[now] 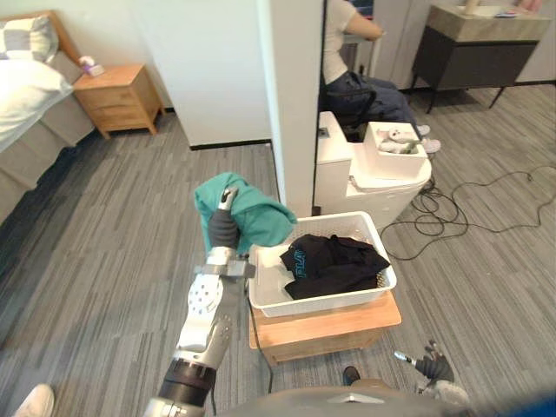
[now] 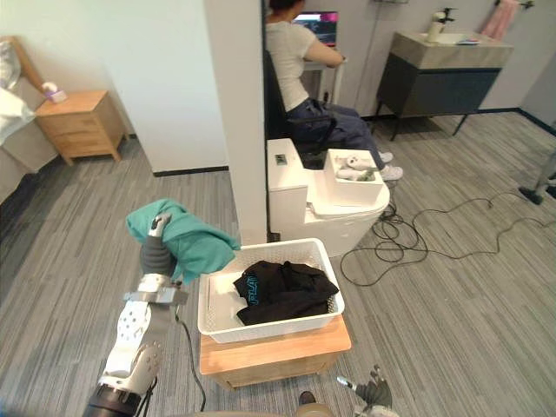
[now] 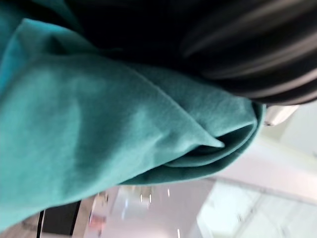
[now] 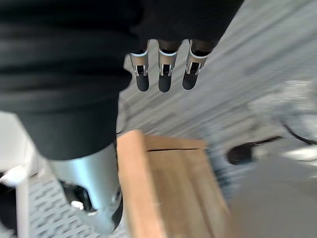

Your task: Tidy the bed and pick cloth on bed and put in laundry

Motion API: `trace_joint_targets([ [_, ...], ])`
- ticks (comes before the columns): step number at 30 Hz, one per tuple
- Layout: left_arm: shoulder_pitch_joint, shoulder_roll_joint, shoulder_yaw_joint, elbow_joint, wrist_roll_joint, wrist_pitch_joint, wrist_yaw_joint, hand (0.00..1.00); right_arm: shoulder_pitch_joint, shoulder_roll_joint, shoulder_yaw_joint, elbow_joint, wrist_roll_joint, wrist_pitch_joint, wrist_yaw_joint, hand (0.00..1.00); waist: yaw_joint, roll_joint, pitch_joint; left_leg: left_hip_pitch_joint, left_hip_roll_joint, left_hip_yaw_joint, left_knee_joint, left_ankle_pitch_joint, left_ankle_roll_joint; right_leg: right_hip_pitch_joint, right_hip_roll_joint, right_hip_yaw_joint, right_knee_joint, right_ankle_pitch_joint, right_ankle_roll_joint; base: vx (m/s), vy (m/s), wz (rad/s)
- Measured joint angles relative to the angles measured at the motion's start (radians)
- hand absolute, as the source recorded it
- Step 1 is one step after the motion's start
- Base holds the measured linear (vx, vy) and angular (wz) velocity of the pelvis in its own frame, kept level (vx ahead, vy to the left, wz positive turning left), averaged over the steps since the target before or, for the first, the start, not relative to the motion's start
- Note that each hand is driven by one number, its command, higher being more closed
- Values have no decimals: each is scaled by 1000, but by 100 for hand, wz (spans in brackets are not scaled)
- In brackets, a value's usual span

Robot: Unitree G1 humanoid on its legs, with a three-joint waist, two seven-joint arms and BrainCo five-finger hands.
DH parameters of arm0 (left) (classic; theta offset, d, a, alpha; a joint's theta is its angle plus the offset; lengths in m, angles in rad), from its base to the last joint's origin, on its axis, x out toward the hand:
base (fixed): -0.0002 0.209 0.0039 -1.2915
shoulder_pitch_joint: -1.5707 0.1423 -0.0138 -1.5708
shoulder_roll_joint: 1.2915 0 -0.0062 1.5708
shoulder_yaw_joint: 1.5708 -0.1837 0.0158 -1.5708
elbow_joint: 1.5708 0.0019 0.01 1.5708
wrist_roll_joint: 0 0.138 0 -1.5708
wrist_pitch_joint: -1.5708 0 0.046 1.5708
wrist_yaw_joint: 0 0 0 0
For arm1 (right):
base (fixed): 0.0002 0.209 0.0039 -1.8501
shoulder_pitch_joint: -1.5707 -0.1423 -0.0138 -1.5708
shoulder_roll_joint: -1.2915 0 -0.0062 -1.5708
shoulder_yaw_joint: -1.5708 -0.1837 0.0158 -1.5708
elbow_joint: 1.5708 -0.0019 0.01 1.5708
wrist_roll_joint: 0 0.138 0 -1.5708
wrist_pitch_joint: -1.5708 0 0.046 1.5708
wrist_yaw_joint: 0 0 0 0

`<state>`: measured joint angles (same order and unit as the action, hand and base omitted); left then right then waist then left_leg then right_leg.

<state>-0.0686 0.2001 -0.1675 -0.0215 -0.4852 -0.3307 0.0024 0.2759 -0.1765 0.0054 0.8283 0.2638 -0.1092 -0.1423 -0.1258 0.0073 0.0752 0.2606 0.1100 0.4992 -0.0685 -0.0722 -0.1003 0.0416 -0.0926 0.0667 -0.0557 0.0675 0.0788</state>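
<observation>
A teal cloth hangs bunched over my raised left hand, whose fingers curl into it, just left of the white laundry basket. Close up in the left wrist view the teal cloth lies in folds against the hand's dark cover. A black garment lies in the basket, which stands on a low wooden stool. My right hand hangs low at the stool's right with its fingers relaxed and holding nothing. The bed with white bedding is far off at the upper left.
A white wall pillar stands just behind the basket, with a white appliance beside it. A person sits beyond that. A wooden nightstand is by the bed. Cables trail on the floor to the right.
</observation>
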Motion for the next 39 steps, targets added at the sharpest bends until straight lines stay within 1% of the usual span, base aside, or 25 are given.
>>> trace_joint_targets([
  [1, -15, 9, 0, 0, 3, 2, 0, 100, 7, 0, 0, 7, 0, -3, 10, 0, -3, 1, -1, 4, 1, 10, -1, -2, -3, -1, 3, 7, -1, 1, -1, -32, -23, -39],
  [3, -75, 29, 1, 1, 4, 12, 0, 100, 39, 9, -30, 33, 0, -12, 43, 0, -25, 3, -12, 12, 6, 39, -9, -9, -12, -10, 11, 38, -3, 4, -1, -19, -30, -38],
  [4, -90, 30, 1, 0, 4, 14, 0, 100, 44, 11, -40, 41, 0, -15, 50, 0, -25, 5, -15, 17, 5, 50, -17, -9, -13, -14, 15, 52, -2, 5, 0, 4, -24, -51],
  [7, -173, 35, 0, 1, 4, 23, 0, 100, 65, 14, -81, 76, -12, -24, 80, 0, -39, 5, -17, 41, 4, 94, -23, -9, -12, -18, 26, 93, -3, 14, 10, 28, -4, -41],
  [9, -243, 45, -5, 0, 4, 45, 4, 100, 76, 25, -104, 82, -14, -45, 99, 0, -55, 1, -17, 54, 1, 116, -26, -10, -13, -18, 30, 114, -3, 20, 12, 28, -4, -29],
  [12, -304, 48, -22, 0, -1, 64, 17, 100, 80, 53, -115, 85, -26, -59, 102, 0, -63, -6, -18, 64, -1, 136, -27, -18, -15, -19, 39, 135, -3, 20, 13, 10, -21, -21],
  [14, -312, 48, -23, 0, -6, 80, 27, 100, 72, 59, -114, 85, -46, -61, 104, 0, -64, -5, -18, 69, -2, 150, -25, -24, -16, -21, 40, 144, -3, 20, 13, -1, -23, -19],
  [15, -313, 48, -23, 1, -8, 89, 30, 100, 70, 62, -114, 83, -53, -62, 104, 0, -71, -5, -18, 68, -2, 150, -18, -30, -15, -20, 39, 146, -4, 20, 14, -6, -27, -10],
  [18, -313, 48, -23, 1, -22, 105, 31, 100, 74, 63, -114, 84, -54, -62, 102, 0, -75, -7, -17, 67, -4, 152, -14, -35, -13, -20, 38, 151, -6, 20, 14, -15, -38, -2],
  [20, -313, 47, -22, 2, -57, 130, 27, 100, 75, 65, -114, 84, -54, -62, 100, 0, -75, -12, -13, 63, -4, 151, -14, -37, -13, -24, 37, 151, -6, 19, 15, -26, -49, 0],
  [22, -312, 45, -23, 4, -91, 162, 5, 100, 73, 72, -114, 82, -53, -61, 99, 0, -74, -17, -9, 51, -5, 149, -12, -37, -13, -33, 35, 151, -5, 19, 15, -28, -62, 2],
  [26, -247, 39, -53, 4, -68, 209, -52, 100, 73, 82, -114, 80, -52, -51, 98, 0, -73, -12, 6, 50, -4, 147, -14, -37, -13, -33, 36, 150, -5, 16, 17, -10, -56, 2],
  [27, -205, 40, -78, 5, -48, 232, -78, 100, 72, 82, -114, 80, -51, -49, 97, 0, -74, -7, 10, 50, -4, 146, -15, -37, -13, -33, 35, 138, -5, 15, 18, 2, -40, 3],
  [28, -180, 41, -96, 8, -38, 244, -91, 100, 73, 82, -114, 80, -51, -48, 96, 0, -75, -5, 11, 50, -4, 145, -16, -37, -13, -33, 35, 137, -5, 15, 17, 3, -59, 4],
  [30, -92, 41, -189, 52, 13, 305, -148, 100, 73, 82, -114, 80, -40, -37, 92, 0, -77, -1, 15, 47, -3, 141, -16, -39, -13, -33, 34, 130, -5, 10, 17, -3, -55, 7],
  [31, -73, 40, -217, 68, 31, 319, -160, 100, 73, 82, -114, 80, -39, -36, 92, 0, -78, 0, 15, 44, -3, 138, -15, -39, -13, -34, 33, 124, -5, 9, 18, -9, -54, 20],
  [33, -10, 32, -314, 150, 80, 374, -200, 100, 73, 80, -115, 81, -33, -36, 92, 0, -89, 3, 19, 32, -4, 121, -11, -42, -12, -36, 25, 107, -2, 0, 20, -10, -50, 20],
  [36, 43, 18, -392, 250, 117, 395, -200, 100, 70, 75, -115, 85, -14, -38, 91, 0, -90, 20, 27, 15, -4, 121, 7, -55, -9, -50, 20, 108, 5, -6, 23, -13, -38, 0],
  [38, 57, 14, -411, 283, 126, 396, -193, 100, 55, 75, -115, 92, -12, -40, 90, 0, -97, 28, 27, -3, -5, 121, 18, -59, -6, -69, 17, 111, 14, -7, 25, 0, -39, -4],
  [39, 59, 17, -420, 311, 138, 393, -172, 100, 32, 74, -114, 105, -12, -40, 91, 0, -103, 27, 42, -6, -5, 121, 21, -59, -6, -74, 17, 111, 21, -8, 26, -21, -45, -3],
])
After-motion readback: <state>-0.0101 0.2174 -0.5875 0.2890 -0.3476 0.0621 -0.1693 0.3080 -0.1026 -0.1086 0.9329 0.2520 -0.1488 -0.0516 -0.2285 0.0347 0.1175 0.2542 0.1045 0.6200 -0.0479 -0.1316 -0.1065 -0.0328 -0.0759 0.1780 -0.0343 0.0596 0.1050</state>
